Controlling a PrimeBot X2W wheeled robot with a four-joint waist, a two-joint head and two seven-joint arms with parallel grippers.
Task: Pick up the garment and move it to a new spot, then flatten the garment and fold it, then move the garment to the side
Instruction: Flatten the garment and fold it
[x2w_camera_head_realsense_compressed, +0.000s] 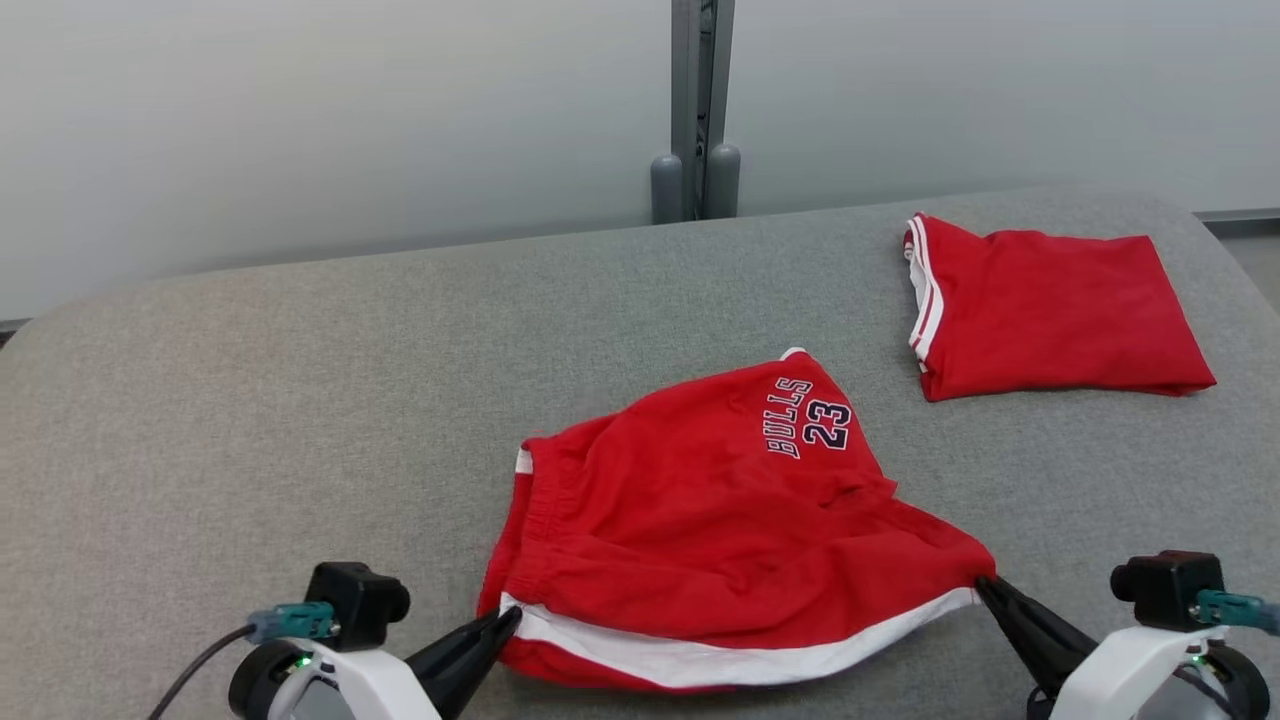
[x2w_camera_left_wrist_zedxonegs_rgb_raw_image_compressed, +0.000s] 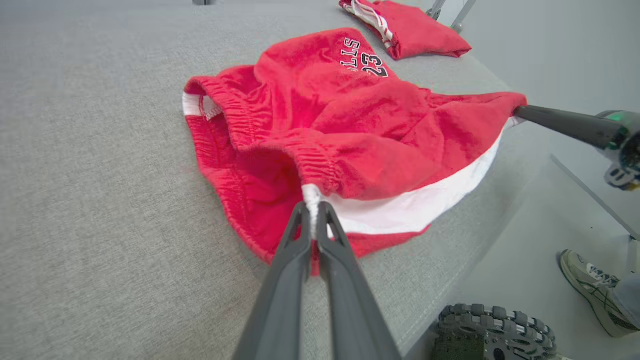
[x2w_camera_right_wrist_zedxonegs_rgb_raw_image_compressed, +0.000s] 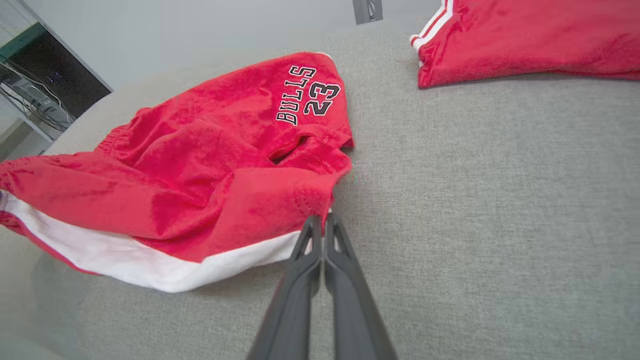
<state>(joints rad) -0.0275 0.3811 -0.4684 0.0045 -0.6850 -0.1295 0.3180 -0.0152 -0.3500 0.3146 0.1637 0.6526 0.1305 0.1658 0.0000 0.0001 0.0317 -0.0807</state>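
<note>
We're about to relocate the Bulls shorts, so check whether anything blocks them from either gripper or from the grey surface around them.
Nothing visible does. The left gripper and right gripper are shut on the near corners of the shorts. A folded red garment lies apart at the far right; the grey surface to the left is unobstructed.

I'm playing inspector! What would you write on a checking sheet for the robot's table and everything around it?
Surface: grey table, fabric-covered, rounded corners.
Job's things: red shorts, crumpled, BULLS 23 print up, near the front edge.
Clutter: folded red garment, far right.
Grippers: left gripper shut on the shorts' waistband end of the white stripe; right gripper shut on its other end.
Cables: dark cable at the left wrist.
Surroundings: pale wall, grey post; a person's shoe and a wheel on the floor.
</note>
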